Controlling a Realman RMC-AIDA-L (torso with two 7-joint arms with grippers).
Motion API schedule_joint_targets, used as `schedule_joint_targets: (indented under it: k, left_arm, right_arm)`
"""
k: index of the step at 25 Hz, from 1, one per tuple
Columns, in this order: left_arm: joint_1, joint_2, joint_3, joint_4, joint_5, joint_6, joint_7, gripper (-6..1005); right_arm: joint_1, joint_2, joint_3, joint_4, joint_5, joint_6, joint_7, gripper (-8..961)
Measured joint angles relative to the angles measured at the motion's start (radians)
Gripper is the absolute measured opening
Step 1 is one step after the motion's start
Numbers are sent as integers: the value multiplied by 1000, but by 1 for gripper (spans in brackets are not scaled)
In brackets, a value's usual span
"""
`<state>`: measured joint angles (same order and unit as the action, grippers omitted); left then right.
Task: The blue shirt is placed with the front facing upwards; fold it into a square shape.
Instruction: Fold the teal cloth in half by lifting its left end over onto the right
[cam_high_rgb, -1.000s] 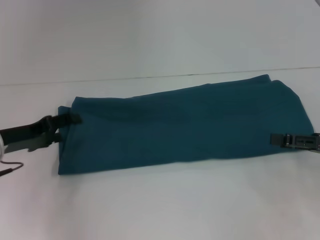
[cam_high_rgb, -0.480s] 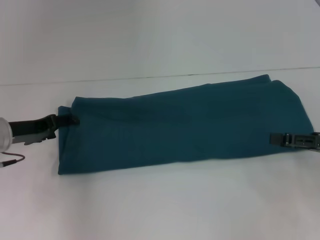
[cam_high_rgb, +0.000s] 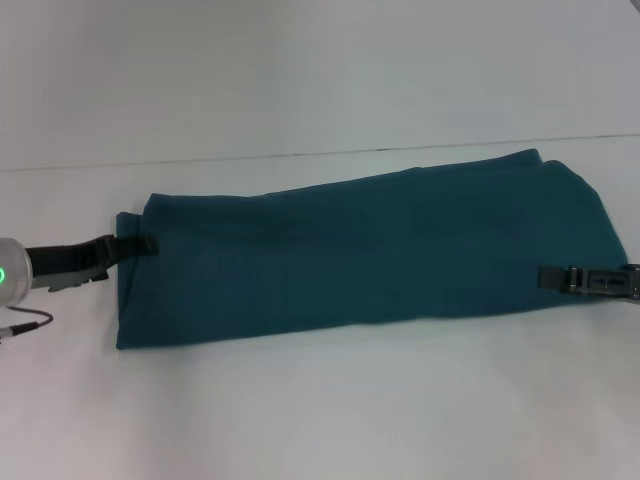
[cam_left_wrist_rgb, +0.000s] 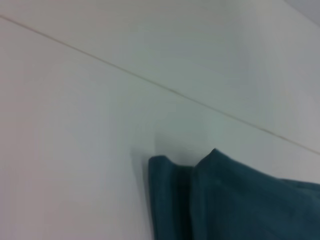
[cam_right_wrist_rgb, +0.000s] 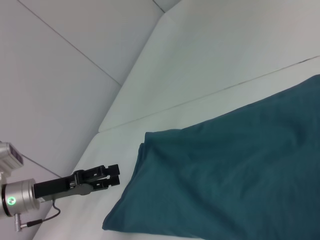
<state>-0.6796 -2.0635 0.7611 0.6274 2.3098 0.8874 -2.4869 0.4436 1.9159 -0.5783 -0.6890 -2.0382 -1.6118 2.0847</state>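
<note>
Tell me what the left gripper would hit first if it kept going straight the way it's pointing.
The blue shirt. The left gripper points right at the shirt's left end, apparently not touching its edge yet, though depth is hard to judge.

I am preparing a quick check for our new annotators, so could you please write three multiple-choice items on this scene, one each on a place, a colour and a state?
1. Where is the left hand?
A. at the shirt's left end
B. above its middle
C. at its right end

2. What colour is the long folded cotton shirt?
A. red
B. dark teal-blue
C. yellow

3. How does the shirt lie?
A. spread flat with sleeves out
B. hanging in the air
C. folded into a long band on the white table

Answers: 1 A, its tips are over the left edge; 2 B, every view shows teal-blue cloth; 3 C, no sleeves show. The right hand is at the right end.
</note>
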Motion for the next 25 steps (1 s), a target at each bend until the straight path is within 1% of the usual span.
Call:
schedule_joint_targets:
  k: [5, 13, 25]
  left_arm:
    - [-16, 0, 16, -18, 37, -11, 6, 945]
    - [-18, -4, 25, -23, 48, -37, 12, 945]
    - [-25, -6, 30, -48, 48, -37, 13, 945]
  right_arm:
    - [0, 0, 0, 0, -1, 0, 0, 884]
    - [-1, -1, 0, 0, -2, -2, 0, 884]
    - [-1, -2, 1, -1, -2, -4, 0, 885]
